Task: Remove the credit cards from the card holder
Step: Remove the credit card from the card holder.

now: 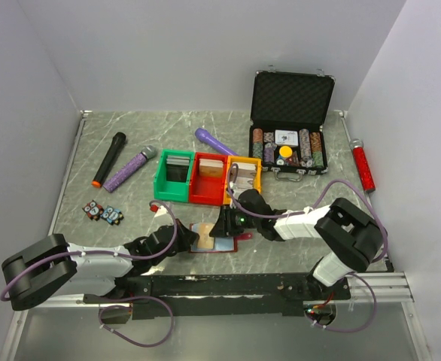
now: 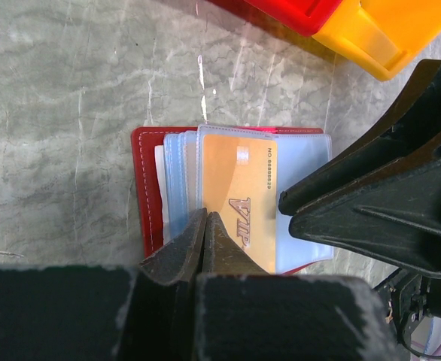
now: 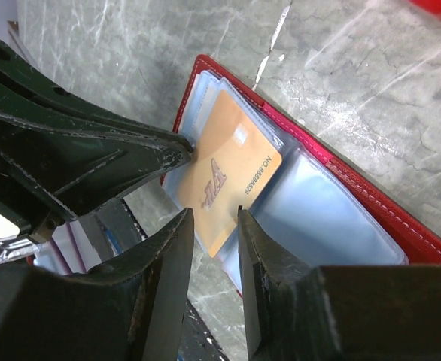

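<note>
Now the open card holder (image 1: 214,239) lies on the tabletop (image 1: 153,128) between your arms. Your left fingers (image 2: 183,252) are clenched, tips on its sleeves. Your right fingers (image 3: 168,256) stand apart astride the gold card (image 3: 228,173), whose length points at them.

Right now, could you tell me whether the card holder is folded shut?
No, the card holder lies open on the table, with a gold card showing inside.

R tool (image 1: 223,225) over card holder (image 1: 207,239)
</note>
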Action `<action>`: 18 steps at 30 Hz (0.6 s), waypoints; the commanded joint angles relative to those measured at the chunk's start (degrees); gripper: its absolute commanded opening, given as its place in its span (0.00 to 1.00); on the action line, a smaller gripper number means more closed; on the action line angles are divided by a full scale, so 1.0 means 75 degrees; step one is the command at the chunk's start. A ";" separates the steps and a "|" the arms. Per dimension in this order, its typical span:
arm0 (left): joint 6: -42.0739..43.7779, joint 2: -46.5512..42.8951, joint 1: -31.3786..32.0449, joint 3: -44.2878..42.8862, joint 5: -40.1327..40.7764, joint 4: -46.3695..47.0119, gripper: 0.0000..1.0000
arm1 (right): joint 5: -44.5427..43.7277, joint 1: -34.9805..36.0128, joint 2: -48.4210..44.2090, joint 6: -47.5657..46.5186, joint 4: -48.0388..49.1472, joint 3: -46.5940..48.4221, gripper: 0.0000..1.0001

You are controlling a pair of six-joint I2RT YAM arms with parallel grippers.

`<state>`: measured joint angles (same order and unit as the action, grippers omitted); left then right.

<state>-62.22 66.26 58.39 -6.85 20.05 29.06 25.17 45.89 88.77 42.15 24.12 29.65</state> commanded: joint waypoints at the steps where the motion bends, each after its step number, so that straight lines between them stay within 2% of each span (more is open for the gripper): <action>1: 0.0057 0.0201 -0.0004 0.0164 -0.0260 -0.0511 0.01 | 0.0160 -0.0060 0.0105 0.0028 0.0463 0.0066 0.38; 6: -0.0001 0.0107 -0.0004 0.0257 -0.0260 -0.0535 0.01 | 0.0113 -0.0142 0.0117 0.0016 0.0276 0.0055 0.41; 18: -0.0036 0.0049 -0.0004 0.0292 -0.0248 -0.0558 0.01 | 0.0183 -0.0212 0.0281 0.0075 0.0358 0.0031 0.42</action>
<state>-62.46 66.22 58.39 -6.35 19.55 29.85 26.04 44.93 89.97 42.41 24.43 29.65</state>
